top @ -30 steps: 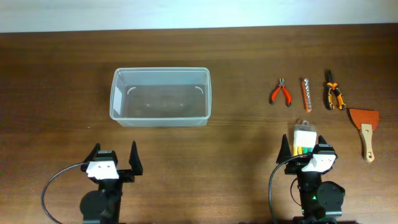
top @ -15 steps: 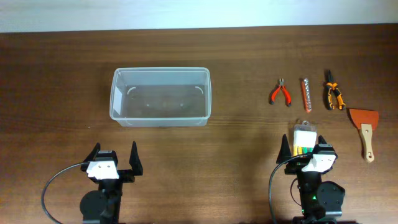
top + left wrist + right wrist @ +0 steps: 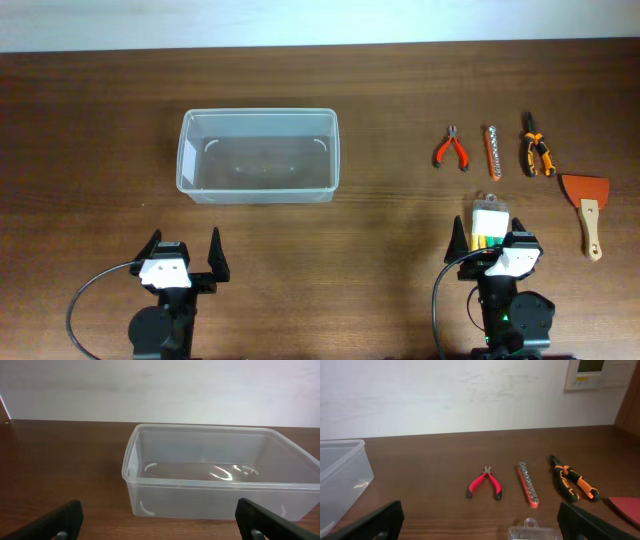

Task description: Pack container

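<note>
- Firstly, overhead view: container (image 3: 258, 191), a clear rectangular tub with nothing in it, sits left of centre on the far half of the wooden table (image 3: 380, 240).
- Left gripper (image 3: 185, 238) at the near edge, fingers spread and holding nothing, well apart from the tub.
- Right gripper (image 3: 490, 240) at the near edge on the right, likewise released. A small clear case (image 3: 490, 212) with yellow-green contents lies on the table well below its fingertips, not touched.
- Far right, in a row: red pliers (image 3: 451, 149), red socket strip (image 3: 491, 151), orange-black pliers (image 3: 535, 147). Scraper (image 3: 587, 205) with a wooden handle lies nearer, at the right end.
- Left wrist view: container (image 3: 210, 503) straight ahead, upright, with highlights on its bare floor. Left gripper (image 3: 160, 529) has its two dark fingers (image 3: 60, 522) wide at the lower corners, nothing between them.
- Right wrist view: right gripper (image 3: 480, 525) has its fingers (image 3: 370, 522) splayed at the lower corners. The top of the clear case (image 3: 532, 531) peeks in at the bottom edge.
- Ahead lie red pliers (image 3: 485, 483), socket strip (image 3: 527, 485) and orange-black pliers (image 3: 572, 482). A corner of the scraper (image 3: 627, 508) shows at right, the container (image 3: 342, 480) at far left.
</note>
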